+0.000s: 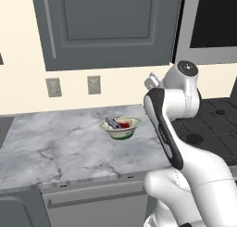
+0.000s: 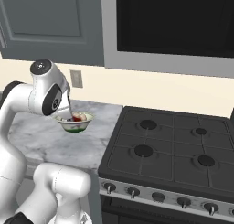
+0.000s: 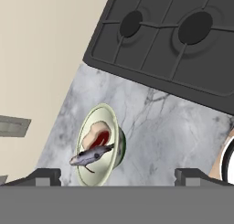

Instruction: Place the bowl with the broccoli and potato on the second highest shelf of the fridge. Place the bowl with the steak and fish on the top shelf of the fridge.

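While on the grey counter (image 1: 55, 147): bowl (image 1: 121, 128) sits mid-frame
Inside: steak (image 3: 97, 135), fish (image 3: 91, 155)
Fingers (image 3: 43, 175): wide apart, holding nothing, bottom of hand view

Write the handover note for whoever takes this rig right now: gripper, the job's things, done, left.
Gripper: open, holding nothing, above the counter with the bowl between and ahead of its fingertips.
Bowl with the steak and the fish: upright on the marble counter, just left of the stove, not yet picked up.
Done: nothing visibly placed so far.
Left: grasp this bowl and set it on the fridge's top shelf; the broccoli and potato bowl goes on the second highest shelf. The fridge and that second bowl can't be checked from here.
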